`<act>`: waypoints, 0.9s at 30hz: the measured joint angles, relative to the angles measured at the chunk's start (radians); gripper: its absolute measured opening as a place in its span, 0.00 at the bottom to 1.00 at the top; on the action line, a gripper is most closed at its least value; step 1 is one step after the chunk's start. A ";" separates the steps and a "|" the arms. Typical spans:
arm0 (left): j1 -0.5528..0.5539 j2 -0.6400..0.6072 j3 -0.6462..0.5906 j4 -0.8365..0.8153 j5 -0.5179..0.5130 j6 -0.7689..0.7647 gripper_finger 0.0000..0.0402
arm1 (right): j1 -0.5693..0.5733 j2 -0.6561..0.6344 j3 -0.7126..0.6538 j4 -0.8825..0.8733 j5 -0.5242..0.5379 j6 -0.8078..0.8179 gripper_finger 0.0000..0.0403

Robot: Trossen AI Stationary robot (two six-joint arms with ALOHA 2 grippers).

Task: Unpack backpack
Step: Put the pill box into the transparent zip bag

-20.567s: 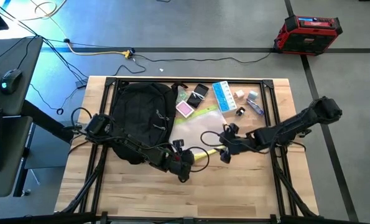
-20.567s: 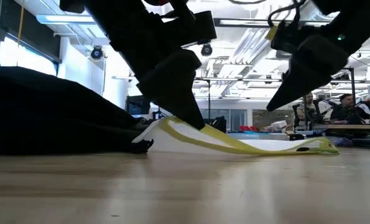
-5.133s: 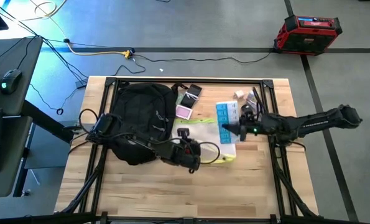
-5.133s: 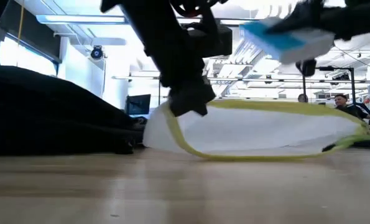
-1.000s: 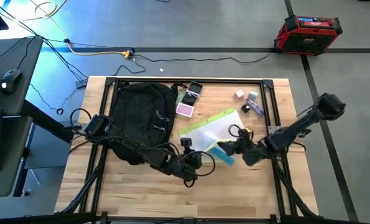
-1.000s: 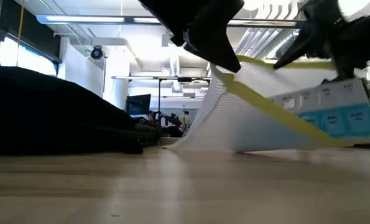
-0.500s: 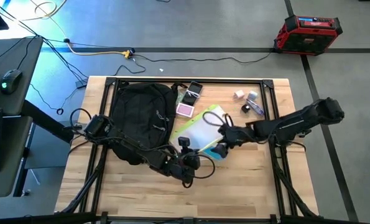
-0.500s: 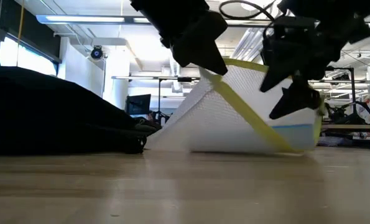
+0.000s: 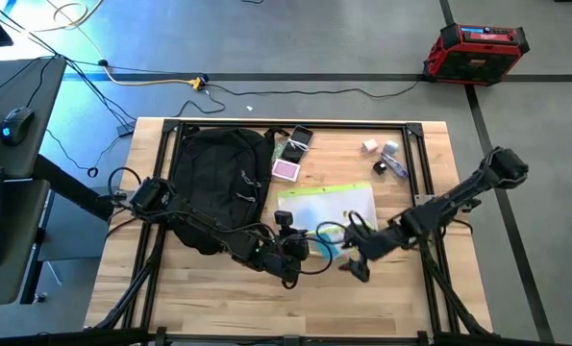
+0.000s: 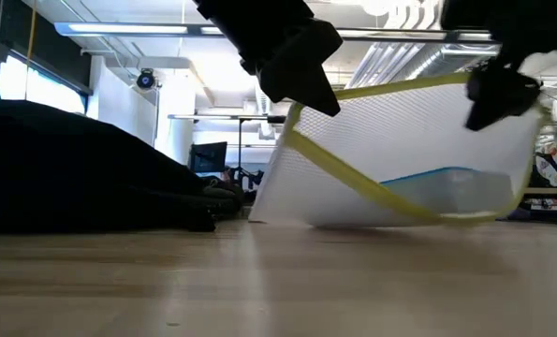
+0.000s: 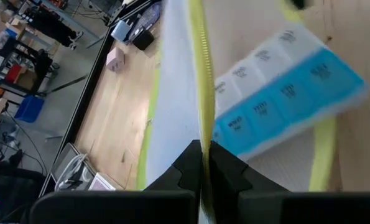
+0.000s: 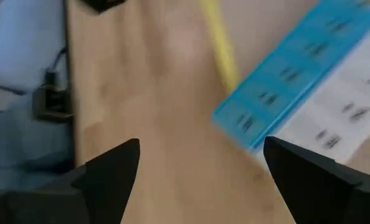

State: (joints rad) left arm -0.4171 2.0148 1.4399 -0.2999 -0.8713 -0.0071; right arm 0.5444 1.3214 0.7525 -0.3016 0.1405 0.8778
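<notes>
At frame center, left hand (image 9: pixel 300 248) clamps the mesh pouch's (image 9: pixel 329 207) yellow edge; right hand (image 9: pixel 355 264) gapes beside it, bare desk (image 9: pixel 401 298) below.

Left end effector (image 9: pixel 298 248), fingers pinched shut, reaches rightward from a low, bent arm. Right end effector (image 9: pixel 353 252), fingers spread wide, faces it.

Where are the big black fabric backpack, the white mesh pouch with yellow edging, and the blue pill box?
Black fabric backpack (image 9: pixel 218 183): high view, its middle panel.
White mesh pouch with yellow edging (image 10: pixel 418 140): low view, mesh side.
Blue pill box (image 11: pixel 290 99): left wrist view, blue lids.
</notes>
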 joint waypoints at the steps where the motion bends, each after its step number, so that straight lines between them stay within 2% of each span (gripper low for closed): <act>1: 0.000 0.000 0.000 0.002 0.001 0.000 0.00 | 0.025 0.017 0.000 -0.001 0.021 0.021 0.82; 6: 0.000 0.000 0.000 0.007 0.001 -0.004 0.00 | 0.088 0.133 0.000 0.001 0.155 0.050 0.82; 11: 0.000 0.000 0.000 0.007 0.001 -0.010 0.00 | 0.032 0.227 0.000 0.048 0.139 -0.020 0.82; 16: 0.000 0.000 0.000 0.007 0.014 -0.010 0.00 | -0.028 0.263 0.004 0.066 0.133 -0.072 0.82; 18: 0.000 0.000 -0.001 0.009 0.020 -0.010 0.00 | -0.043 0.267 -0.002 0.000 0.206 -0.034 0.82; 22: 0.000 0.000 -0.001 0.008 0.023 -0.010 0.00 | -0.058 0.261 0.000 -0.148 0.412 0.215 0.82; 24: 0.001 0.000 -0.001 0.015 0.021 -0.009 0.00 | -0.058 0.263 -0.001 -0.193 0.453 0.281 0.82; 27: -0.001 0.000 -0.001 0.006 0.023 -0.009 0.00 | -0.049 0.263 0.023 -0.207 0.481 0.249 0.82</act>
State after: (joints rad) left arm -0.4178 2.0148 1.4387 -0.2937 -0.8483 -0.0158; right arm 0.4950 1.5841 0.7751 -0.5085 0.6216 1.1271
